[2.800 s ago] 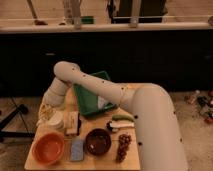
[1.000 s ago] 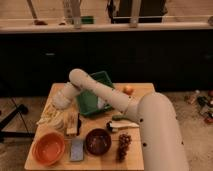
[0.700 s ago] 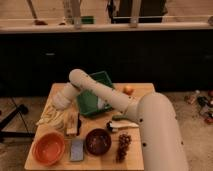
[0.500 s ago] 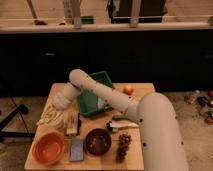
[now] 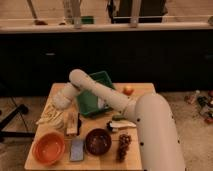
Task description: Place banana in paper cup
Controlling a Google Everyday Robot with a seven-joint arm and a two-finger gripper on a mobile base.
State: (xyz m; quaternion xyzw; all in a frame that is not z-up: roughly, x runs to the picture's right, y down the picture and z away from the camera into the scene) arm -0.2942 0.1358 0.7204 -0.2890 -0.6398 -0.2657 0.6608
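My gripper, a pale cream-yellow thing with fanned fingers, is above the left of the wooden table. It is at the end of the white arm. I cannot tell whether it holds the banana. I cannot make out the paper cup. A small tan object stands just right of the gripper, and it is unclear what it is.
A green bin sits behind the gripper at the table's back. Along the front stand an orange bowl, a grey-blue flat item, a dark brown bowl and dark grapes. A green vegetable and an orange fruit lie to the right.
Since 2.8 s ago my gripper has moved a little down. Over the last second nothing has moved.
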